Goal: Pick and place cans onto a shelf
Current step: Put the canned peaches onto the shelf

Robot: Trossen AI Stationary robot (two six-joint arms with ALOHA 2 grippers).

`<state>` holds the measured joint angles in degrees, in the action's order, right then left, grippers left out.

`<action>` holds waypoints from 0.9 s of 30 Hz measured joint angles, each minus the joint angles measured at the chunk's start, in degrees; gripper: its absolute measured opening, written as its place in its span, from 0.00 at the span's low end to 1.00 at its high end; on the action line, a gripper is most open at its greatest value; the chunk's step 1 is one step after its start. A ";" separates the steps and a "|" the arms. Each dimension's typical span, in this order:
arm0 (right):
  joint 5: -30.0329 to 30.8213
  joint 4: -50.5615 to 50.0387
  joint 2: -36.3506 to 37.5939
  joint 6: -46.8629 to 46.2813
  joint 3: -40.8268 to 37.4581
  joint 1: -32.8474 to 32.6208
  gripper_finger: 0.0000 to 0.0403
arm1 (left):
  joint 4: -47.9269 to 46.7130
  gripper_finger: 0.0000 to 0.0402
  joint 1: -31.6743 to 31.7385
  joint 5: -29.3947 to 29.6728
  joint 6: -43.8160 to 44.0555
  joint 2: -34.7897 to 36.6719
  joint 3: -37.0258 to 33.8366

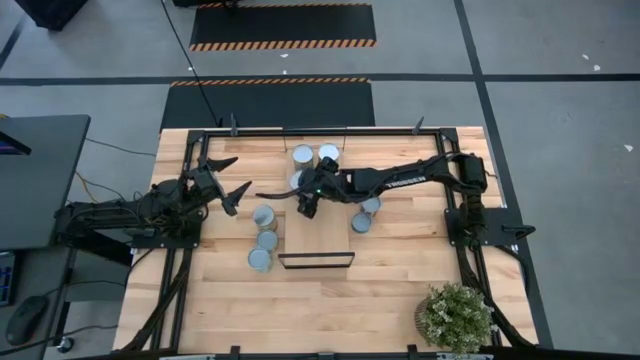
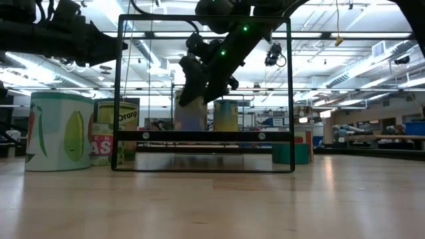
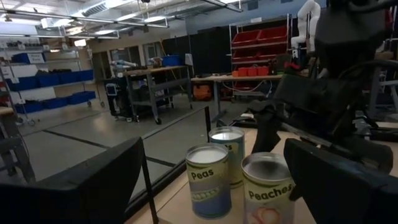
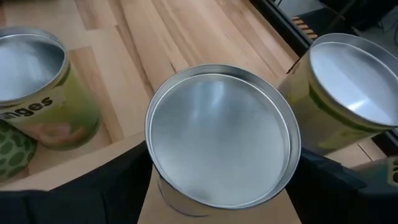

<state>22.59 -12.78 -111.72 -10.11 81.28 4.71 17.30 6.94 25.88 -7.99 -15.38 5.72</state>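
Planked light wood makes up the tabletop (image 1: 400, 270), framed by black rails, with a small potted plant (image 1: 455, 317) at its near right corner and grey floor with black mats edged in orange stripes beyond the far side. Nearest the front edge stands the shelf (image 1: 316, 238), a smooth pale board with a thin black lip, seen from table height as a tall black wire frame. Over the far end of that board hangs the right gripper (image 1: 307, 203), its claw spread wide around a can (image 4: 221, 144); the dark fingers (image 4: 93, 186) flank the can's silvery round top on both sides, and whether they press the wall cannot be told. Just right of this claw two more cans (image 1: 365, 215) stand together on the planks, and beyond it, toward the far rail, two cans (image 1: 316, 157) cluster. Left of the claw, three cans (image 1: 263, 238) run in a loose line beside the board. Farther left, the left gripper (image 1: 228, 180) waits above the table with its claw spread and nothing in it, looking toward cans labelled Peas (image 3: 208, 180) and Peaches (image 3: 268, 190). Behind the table lies a large workshop hall with bright ceiling strip lights, blue and red storage bins on racks, and metal workbenches.
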 joint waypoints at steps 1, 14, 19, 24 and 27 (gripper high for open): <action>0.00 0.04 0.00 -0.03 -0.02 0.20 0.82 | 0.01 0.99 0.00 -0.02 -0.01 0.00 0.00; -1.36 -1.75 -0.96 -0.15 -0.41 1.88 0.92 | -0.15 0.99 -0.02 -0.06 1.09 0.00 0.00; -1.26 -1.97 -0.66 0.40 -0.24 1.84 0.95 | -0.32 0.99 -0.02 -0.07 1.33 -0.02 0.00; 0.35 -4.98 0.31 0.66 1.17 0.91 0.96 | -0.70 0.99 -0.02 -0.06 1.38 -0.04 0.00; 0.92 -9.58 0.52 0.66 3.10 0.17 0.96 | -0.94 0.99 -0.02 -0.06 1.38 -0.04 0.00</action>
<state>23.51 -22.36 -111.20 -9.45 84.38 4.88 16.36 6.92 25.82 -6.61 -15.42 5.72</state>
